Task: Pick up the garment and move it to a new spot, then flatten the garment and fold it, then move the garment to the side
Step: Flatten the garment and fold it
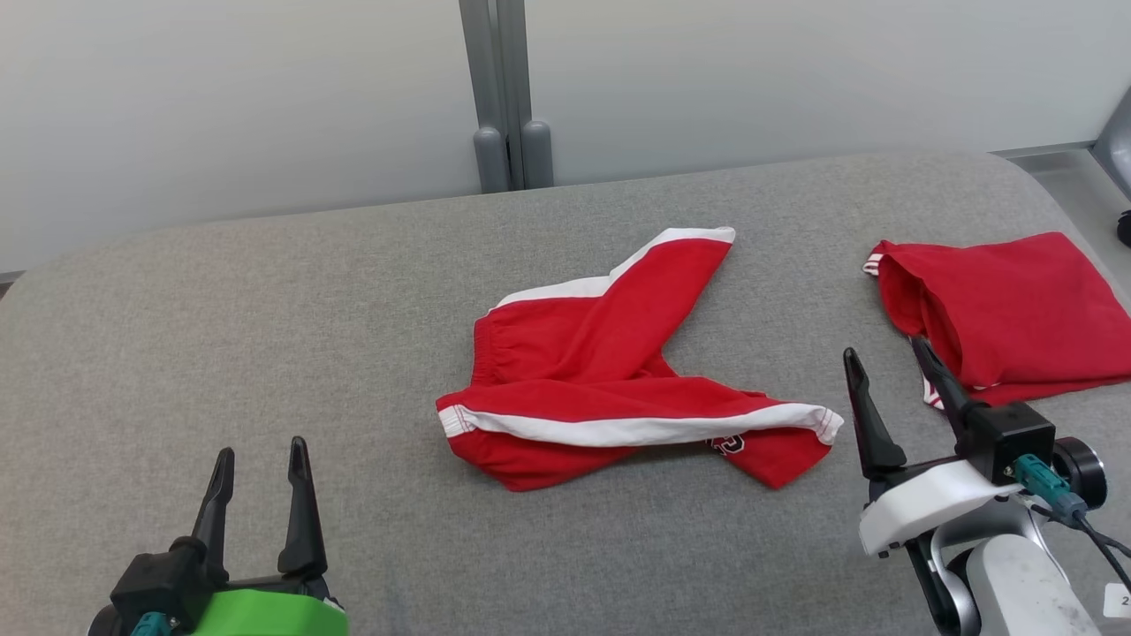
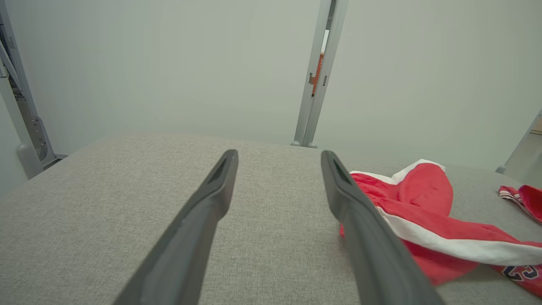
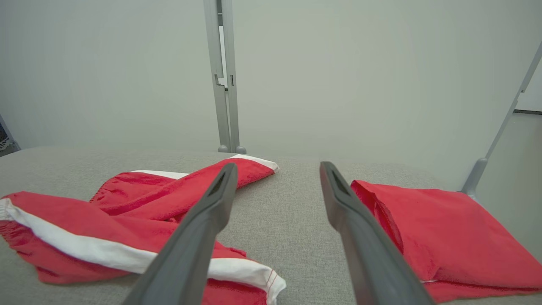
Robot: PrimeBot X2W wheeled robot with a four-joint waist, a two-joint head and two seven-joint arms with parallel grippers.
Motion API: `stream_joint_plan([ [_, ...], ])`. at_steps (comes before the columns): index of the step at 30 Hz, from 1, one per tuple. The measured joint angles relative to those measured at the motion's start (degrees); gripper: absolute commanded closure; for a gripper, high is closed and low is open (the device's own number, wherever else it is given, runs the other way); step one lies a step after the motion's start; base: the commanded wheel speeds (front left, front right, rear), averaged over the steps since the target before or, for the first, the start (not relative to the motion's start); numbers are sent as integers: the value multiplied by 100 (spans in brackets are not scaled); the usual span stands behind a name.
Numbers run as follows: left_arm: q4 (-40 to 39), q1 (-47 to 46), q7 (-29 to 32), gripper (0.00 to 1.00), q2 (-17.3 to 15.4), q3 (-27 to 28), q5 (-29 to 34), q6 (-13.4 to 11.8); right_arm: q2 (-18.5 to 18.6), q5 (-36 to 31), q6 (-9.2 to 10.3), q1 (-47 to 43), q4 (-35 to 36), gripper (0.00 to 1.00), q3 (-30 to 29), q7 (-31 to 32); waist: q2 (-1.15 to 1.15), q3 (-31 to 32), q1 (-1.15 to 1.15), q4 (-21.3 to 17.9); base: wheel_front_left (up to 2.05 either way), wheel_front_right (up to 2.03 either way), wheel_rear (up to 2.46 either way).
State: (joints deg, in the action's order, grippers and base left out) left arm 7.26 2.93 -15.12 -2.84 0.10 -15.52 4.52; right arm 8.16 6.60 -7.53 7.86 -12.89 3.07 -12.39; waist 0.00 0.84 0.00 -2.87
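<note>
Looking down at the grey worktop (image 1: 221, 300), I have both grippers empty. My left gripper (image 1: 261, 447) sits at the near left, its two dark fingers spread, well apart from any cloth. My right gripper (image 1: 885, 348) is spread too, pinching nothing and pointing at the gap between two red pieces. The garment (image 1: 618, 371), a pair of red shorts with white side stripes, lies rumpled in the middle of the worktop. One leg angles away toward the far right. The other stretches across the near side, with a dark printed number showing under its hem. A second red piece (image 1: 1007, 309) lies folded near the worktop's right edge, apart from the shorts.
</note>
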Motion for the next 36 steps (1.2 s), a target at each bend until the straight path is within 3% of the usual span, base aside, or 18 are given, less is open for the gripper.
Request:
stream_joint_plan([
  [26, 454, -294, 0, 0, 1, 133, -49, 99, -201, 133, 0, -48, -371, 0, 145, 10, 0, -49, 0, -213, 0, 0, 0],
  [32, 454, -299, -1, 0, 0, 19, -49, 104, -156, 130, 0, 52, -341, 0, 69, 81, 0, -100, 0, -169, 0, 0, 0],
  [36, 884, -427, -1, 0, 2, -385, -126, 186, -62, 194, 0, 149, -399, 0, 51, 566, 0, -160, 0, -147, 0, 0, 0],
])
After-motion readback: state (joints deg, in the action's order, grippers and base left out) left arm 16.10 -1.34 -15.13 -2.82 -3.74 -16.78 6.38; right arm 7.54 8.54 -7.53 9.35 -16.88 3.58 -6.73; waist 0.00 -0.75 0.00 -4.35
